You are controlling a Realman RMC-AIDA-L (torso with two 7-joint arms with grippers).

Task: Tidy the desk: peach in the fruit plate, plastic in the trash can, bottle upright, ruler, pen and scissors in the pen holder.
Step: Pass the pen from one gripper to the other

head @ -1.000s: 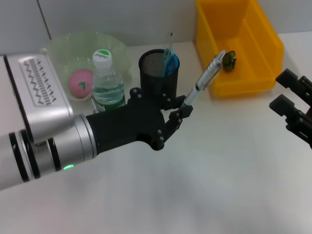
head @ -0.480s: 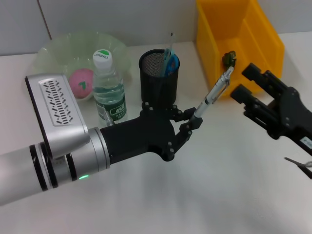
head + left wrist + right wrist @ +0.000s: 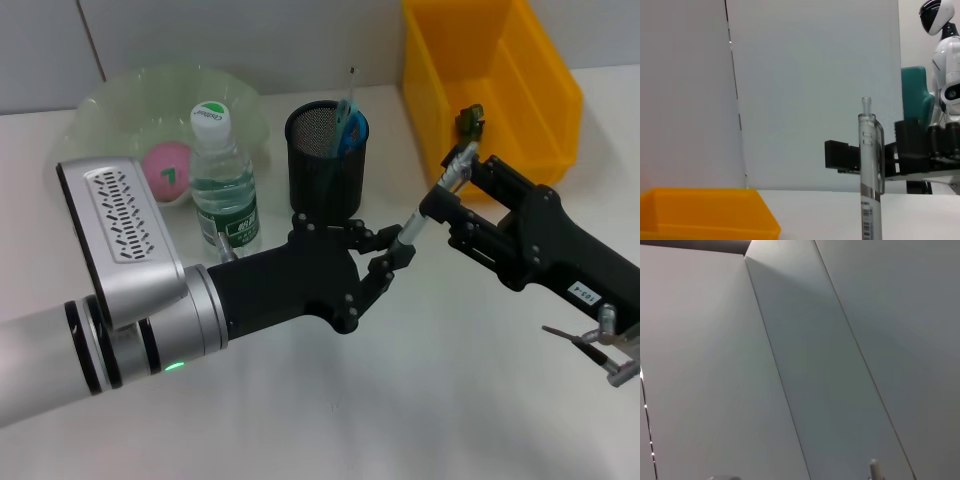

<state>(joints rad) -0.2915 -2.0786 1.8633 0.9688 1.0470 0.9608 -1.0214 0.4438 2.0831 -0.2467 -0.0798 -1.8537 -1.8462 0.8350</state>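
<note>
My left gripper [image 3: 393, 250] is shut on the lower end of a clear pen [image 3: 440, 192], which slants up and to the right above the desk. The right gripper [image 3: 458, 190] stands open, one finger on each side of the pen's upper half; in the left wrist view the pen [image 3: 870, 165] rises upright with gaps to those black fingers [image 3: 841, 155]. The black mesh pen holder [image 3: 325, 165] holds blue scissors [image 3: 347, 125] and a thin ruler. An upright bottle [image 3: 220, 175] stands beside the fruit plate [image 3: 110, 110] with the pink peach [image 3: 168, 168]. Dark plastic [image 3: 470, 122] lies in the yellow trash can [image 3: 545, 90].
The trash can stands at the back right, right behind the right arm. Pen holder, bottle and plate line the back edge by the wall. My left forearm [image 3: 120, 290] covers the desk's left front. The right wrist view shows wall panels and the pen's tip at the bottom edge.
The right arm has swung in from the right edge until its fingers flank the pen. The left gripper moved the pen a little to the right and lower, then held.
</note>
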